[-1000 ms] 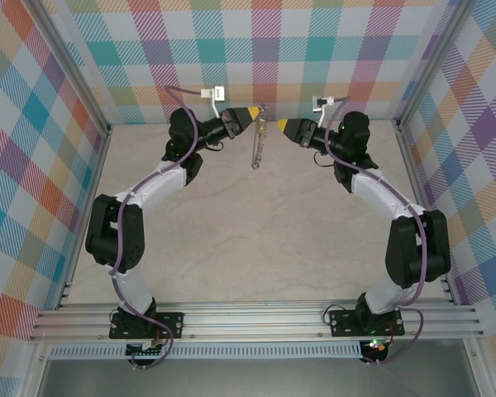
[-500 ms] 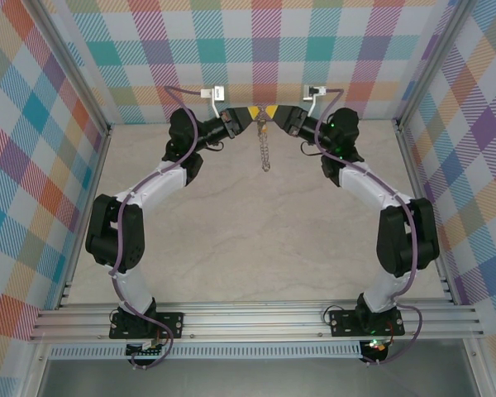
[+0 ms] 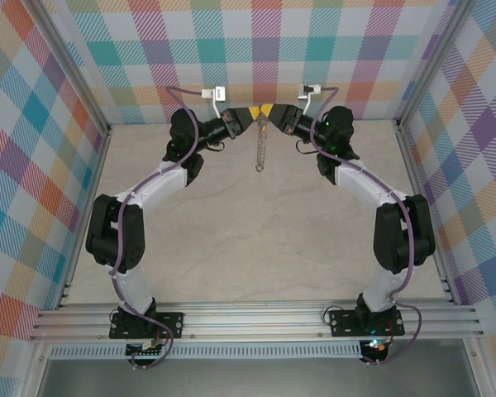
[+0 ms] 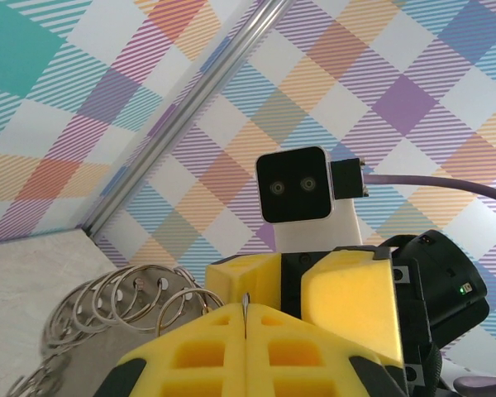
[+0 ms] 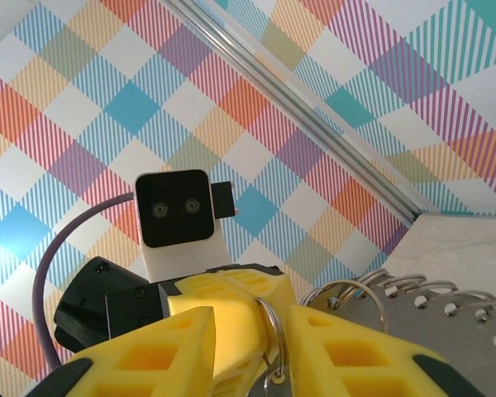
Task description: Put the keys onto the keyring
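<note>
The left claw (image 3: 251,112) is pressed together on the top edge of the keyring (image 3: 260,142), whose thin metal rim shows as a sliver between its yellow pads (image 4: 198,351). From that pinch the ring hangs lengthwise down, seen edge-on from above and well clear of the table (image 3: 256,248), its small loops (image 4: 124,294) fanned out beside the pads. The right claw (image 3: 275,112) meets it tip to tip from the opposite side, equally near. Its fingers (image 5: 347,351) stand a little apart either side of one small loop (image 5: 271,327); whether they pinch it I cannot tell. The next move likely depends on that loop staying centred in the gap. The key is too hidden to place
</note>
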Robot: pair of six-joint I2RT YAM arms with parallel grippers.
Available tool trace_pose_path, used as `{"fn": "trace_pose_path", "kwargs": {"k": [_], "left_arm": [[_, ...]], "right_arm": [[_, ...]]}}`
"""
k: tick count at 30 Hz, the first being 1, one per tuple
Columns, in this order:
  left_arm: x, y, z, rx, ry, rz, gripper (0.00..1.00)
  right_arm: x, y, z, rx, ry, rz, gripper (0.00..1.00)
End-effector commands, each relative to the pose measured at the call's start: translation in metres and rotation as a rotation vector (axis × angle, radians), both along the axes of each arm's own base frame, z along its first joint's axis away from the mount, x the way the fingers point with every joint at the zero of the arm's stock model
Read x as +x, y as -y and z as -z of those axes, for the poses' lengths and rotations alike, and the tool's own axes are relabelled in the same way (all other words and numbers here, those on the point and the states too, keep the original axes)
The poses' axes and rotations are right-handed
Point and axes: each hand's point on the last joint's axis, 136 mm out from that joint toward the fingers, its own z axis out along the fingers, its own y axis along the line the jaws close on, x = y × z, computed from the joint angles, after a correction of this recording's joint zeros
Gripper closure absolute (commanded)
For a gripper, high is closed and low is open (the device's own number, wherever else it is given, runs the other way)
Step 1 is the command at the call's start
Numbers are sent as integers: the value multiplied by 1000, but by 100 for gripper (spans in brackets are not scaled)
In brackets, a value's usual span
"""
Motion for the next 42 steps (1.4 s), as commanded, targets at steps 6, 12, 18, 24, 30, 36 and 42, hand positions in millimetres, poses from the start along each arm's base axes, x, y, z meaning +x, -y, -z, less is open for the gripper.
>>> {"fn": "trace_pose_path", "kwargs": {"k": [6, 12, 18, 24, 30, 36, 42], "left_arm": [[-22, -4, -42, -55, 118, 5, 100], [-21, -4, -42, -55, 117, 4, 100], [-22, -3, -42, -54, 116, 7, 100], [-19, -2, -39, -22, 106, 3, 98], [-12, -21, -44, 38, 117, -67, 46], [-8, -36, -46, 98, 133, -75, 33], [-6, -27, -34, 201, 132, 7, 38]], "right_arm": [[-3, -5, -15, 16, 58, -24, 75], [-4, -7, -12, 11, 53, -31, 79], [-3, -8, -12, 6, 54, -34, 93], [-2, -6, -14, -35, 70, -24, 100], [6, 10, -14, -98, 95, -38, 100], [7, 21, -1, -168, 71, -135, 100], [-5, 20, 5, -226, 97, -253, 100]]}}
